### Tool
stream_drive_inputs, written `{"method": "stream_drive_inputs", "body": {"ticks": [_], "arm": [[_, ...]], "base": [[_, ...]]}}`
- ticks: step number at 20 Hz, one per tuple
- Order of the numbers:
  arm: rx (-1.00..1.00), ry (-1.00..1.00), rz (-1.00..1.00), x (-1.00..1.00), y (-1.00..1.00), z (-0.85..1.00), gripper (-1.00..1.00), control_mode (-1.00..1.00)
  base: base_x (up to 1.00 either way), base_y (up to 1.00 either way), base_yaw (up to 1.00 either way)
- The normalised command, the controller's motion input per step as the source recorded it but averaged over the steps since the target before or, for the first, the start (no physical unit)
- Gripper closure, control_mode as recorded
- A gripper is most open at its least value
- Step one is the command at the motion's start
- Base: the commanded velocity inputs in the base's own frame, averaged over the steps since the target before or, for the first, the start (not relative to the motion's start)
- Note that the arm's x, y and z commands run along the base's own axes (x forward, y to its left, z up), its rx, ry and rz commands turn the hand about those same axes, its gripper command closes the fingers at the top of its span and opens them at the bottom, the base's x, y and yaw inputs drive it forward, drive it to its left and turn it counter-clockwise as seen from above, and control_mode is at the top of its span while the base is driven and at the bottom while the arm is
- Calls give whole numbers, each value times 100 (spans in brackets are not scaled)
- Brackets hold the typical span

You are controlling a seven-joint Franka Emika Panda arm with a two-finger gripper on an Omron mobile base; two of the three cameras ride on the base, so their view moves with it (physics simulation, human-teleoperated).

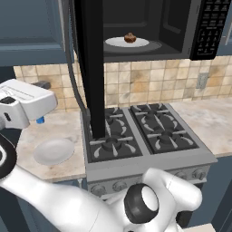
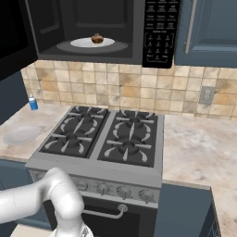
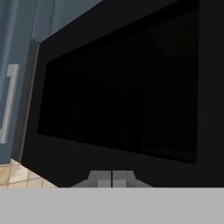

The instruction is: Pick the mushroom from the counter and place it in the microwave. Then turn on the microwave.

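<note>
1. Pressing forward, the jaws (image 3: 112, 178) sat fully closed and empty, still a gap away from the dark glass of the open microwave door (image 3: 118, 92).
2. The mushroom (image 1: 130, 38) already lay on the white plate (image 1: 115, 44) inside the microwave (image 2: 134, 51).
3. Judged best: push the door's free edge steadily until it latches, then reach the keypad (image 2: 159, 28).

Open microwave door (image 3: 118, 92) just before hand (image 3: 112, 178)
</note>
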Motion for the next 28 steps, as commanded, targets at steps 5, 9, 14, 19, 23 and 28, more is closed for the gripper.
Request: {"method": "stream_drive_inputs", "body": {"ticks": [5,9,14,19,23,28], "arm": [[0,0,-3,0,-14,0,100,-100],[0,0,0,0,-18,0,100,-100],[0,0,0,0,-18,0,100,-100],[0,0,0,0,-20,0,100,-100],[0,0,0,0,-18,0,100,-100],[0,0,0,0,-15,0,100,-100]], "base": [[0,0,0],[0,0,0],[0,0,0],[0,0,0],[0,0,0],[0,0,0]]}}
